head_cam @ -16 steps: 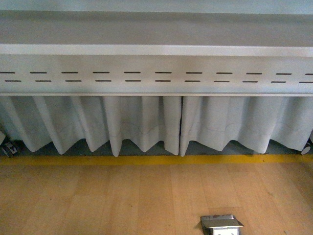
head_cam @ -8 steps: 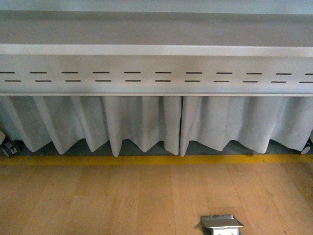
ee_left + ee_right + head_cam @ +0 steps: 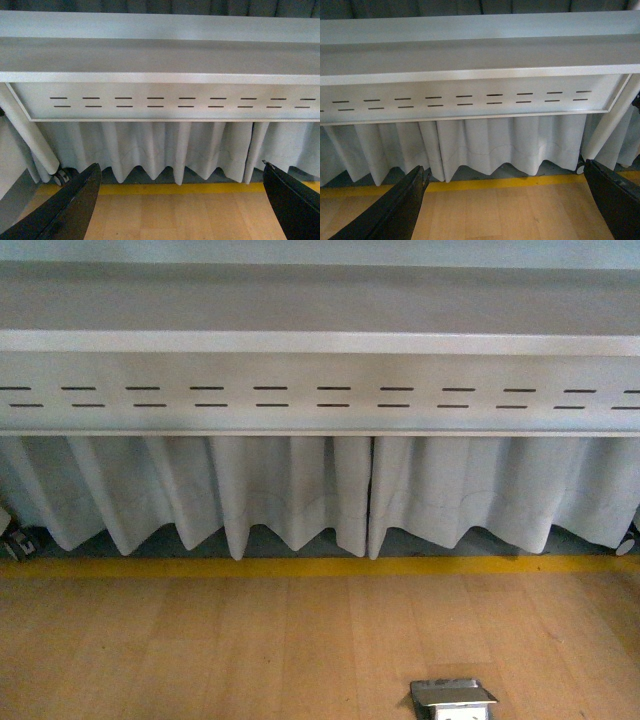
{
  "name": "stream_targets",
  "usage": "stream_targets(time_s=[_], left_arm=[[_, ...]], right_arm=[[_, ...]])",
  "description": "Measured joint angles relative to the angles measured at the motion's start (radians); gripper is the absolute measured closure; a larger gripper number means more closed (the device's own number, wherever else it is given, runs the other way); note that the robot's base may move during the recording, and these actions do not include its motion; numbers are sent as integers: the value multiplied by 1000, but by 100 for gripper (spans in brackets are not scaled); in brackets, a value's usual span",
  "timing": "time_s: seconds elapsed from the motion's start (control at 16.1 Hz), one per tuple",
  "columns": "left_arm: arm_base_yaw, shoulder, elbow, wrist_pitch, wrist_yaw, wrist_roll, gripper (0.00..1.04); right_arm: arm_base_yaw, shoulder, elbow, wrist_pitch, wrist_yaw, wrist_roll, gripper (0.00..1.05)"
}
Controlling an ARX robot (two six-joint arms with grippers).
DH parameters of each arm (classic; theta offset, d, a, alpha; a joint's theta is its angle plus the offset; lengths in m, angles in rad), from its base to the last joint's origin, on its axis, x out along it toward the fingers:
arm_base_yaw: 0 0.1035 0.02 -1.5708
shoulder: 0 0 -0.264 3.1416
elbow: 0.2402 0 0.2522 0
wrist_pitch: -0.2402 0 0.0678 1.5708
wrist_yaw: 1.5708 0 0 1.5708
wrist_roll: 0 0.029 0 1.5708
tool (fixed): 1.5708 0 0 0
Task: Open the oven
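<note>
1. The slotted panel (image 3: 320, 375) on the front of the grey worktop (image 3: 320, 310) carried two rows of short dark slots. No brand, label or lettering could be read on it.
2. The oven did not show in the front view or in either wrist view, so its place relative to either gripper could not be told.
3. The left gripper (image 3: 180, 167) was spread wide. Its black fingers (image 3: 70, 210) stood at opposite edges of the left wrist view, below the slotted panel, with nothing between them.
4. The right gripper (image 3: 505, 167) was also spread wide. Its fingers (image 3: 395, 210) were far apart below the slotted panel and held nothing.
5. A pleated white curtain (image 3: 280, 490) hung directly under the slotted panel.
6. Below the panel and the curtain's hem, a yellow line (image 3: 300, 566) ran across the wooden floor (image 3: 200, 650).
7. A metal floor box (image 3: 453, 698) sat in the floor well below the panel, nearer the camera than the yellow line.
8. A round white leg (image 3: 27, 130) slanted down from the panel's end to a caster (image 3: 61, 176).
</note>
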Motion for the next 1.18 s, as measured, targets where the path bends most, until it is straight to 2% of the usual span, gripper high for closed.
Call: stream_targets(time_s=[1.18], left_arm=[[0, 0, 0, 0, 0, 0, 7]], right_arm=[[0, 0, 0, 0, 0, 0, 6]])
